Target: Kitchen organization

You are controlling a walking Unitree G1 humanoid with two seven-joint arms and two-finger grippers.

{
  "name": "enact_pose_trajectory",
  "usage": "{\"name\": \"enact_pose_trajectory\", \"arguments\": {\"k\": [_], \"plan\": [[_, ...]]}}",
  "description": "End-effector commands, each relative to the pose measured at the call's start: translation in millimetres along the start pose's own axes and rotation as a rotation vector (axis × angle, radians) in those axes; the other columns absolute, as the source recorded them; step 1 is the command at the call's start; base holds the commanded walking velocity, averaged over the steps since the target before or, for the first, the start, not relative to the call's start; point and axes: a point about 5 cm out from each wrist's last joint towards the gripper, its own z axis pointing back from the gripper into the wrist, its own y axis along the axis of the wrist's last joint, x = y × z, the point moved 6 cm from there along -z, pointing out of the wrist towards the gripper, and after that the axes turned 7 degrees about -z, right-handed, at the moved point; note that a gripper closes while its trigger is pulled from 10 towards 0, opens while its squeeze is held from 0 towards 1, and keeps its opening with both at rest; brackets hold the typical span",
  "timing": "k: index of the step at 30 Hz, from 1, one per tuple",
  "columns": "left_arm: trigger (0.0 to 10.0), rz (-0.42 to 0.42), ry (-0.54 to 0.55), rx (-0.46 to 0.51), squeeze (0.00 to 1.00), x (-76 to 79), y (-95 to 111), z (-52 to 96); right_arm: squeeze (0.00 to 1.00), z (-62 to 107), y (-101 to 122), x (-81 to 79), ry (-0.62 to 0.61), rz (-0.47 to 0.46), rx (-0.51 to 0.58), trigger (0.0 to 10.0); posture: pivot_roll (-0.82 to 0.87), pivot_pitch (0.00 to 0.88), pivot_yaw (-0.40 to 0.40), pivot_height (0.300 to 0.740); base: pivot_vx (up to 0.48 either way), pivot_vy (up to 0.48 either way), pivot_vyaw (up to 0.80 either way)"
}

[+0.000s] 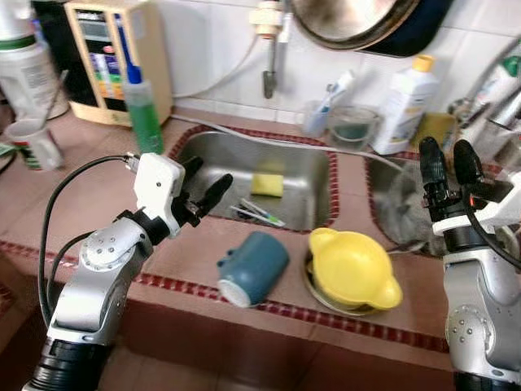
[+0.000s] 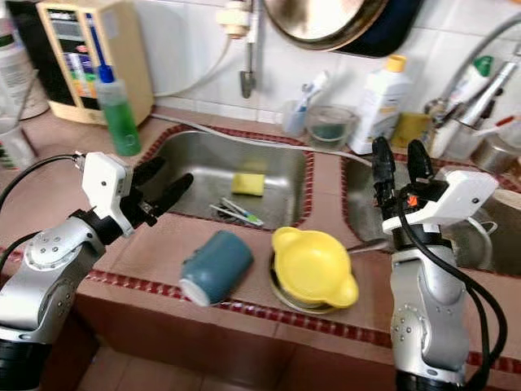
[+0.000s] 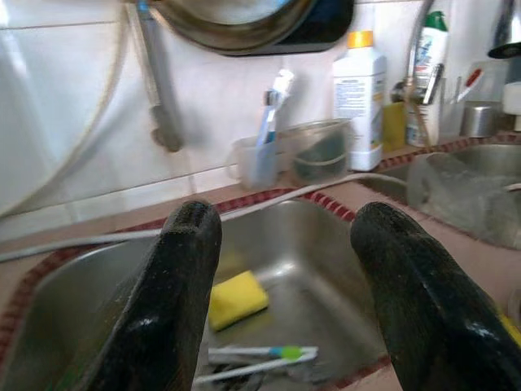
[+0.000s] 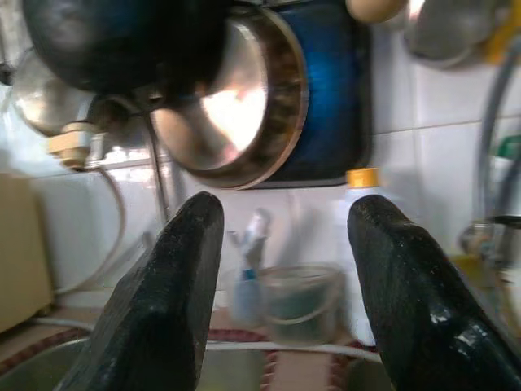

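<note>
A blue mug (image 1: 252, 267) lies on its side on the tiled counter in front of the sink. Beside it, to the right, a yellow two-handled bowl (image 1: 352, 268) rests upright in a metal pan. My left gripper (image 1: 205, 185) hangs open over the left sink's near-left corner, left of and above the mug, holding nothing. My right gripper (image 1: 444, 160) points upward, open and empty, above the right sink. Inside the left sink (image 1: 309, 175) lie a yellow sponge (image 3: 238, 298) and some cutlery (image 1: 256, 213).
A green soap bottle (image 1: 141, 104) and a beige appliance (image 1: 118, 57) stand at the back left. A white bottle (image 1: 404, 104), a clear tub (image 1: 352, 126) and a brush cup (image 1: 317, 116) line the back wall. Pans hang above. The right sink (image 1: 399, 208) holds a clear plastic item.
</note>
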Motion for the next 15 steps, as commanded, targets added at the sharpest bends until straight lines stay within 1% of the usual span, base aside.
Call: {"name": "enact_pose_trajectory", "arguments": {"k": [1,4,6,11,15], "plan": [[10.0,-0.015,0.003,0.006,0.00,-2.3,3,-2.2,0.00,-1.7,6,1.2,0.004,0.018,0.014,10.0,-0.14,0.000,-0.029,0.740,0.000,-0.480,0.00],[10.0,-0.016,0.007,0.007,0.00,-2.9,4,-2.3,0.00,-2.1,6,0.9,0.006,0.019,0.015,10.0,-0.14,0.000,-0.029,0.740,0.000,-0.480,0.00],[10.0,0.009,0.049,0.009,0.00,-9.0,4,-1.9,0.00,-2.3,6,-0.7,0.019,0.023,0.011,10.0,-0.14,0.000,-0.032,0.740,0.000,0.000,0.00],[10.0,0.004,0.057,-0.010,0.00,-11.1,0,-2.2,0.00,-1.2,4,-3.1,0.057,0.026,-0.018,10.0,-0.14,0.000,-0.032,0.740,0.000,0.000,0.00],[10.0,-0.003,0.086,-0.016,0.00,-16.5,2,-2.2,0.00,-0.7,-1,-5.1,0.091,0.009,-0.069,10.0,-0.14,0.001,-0.034,0.740,0.000,0.000,0.00]]}}
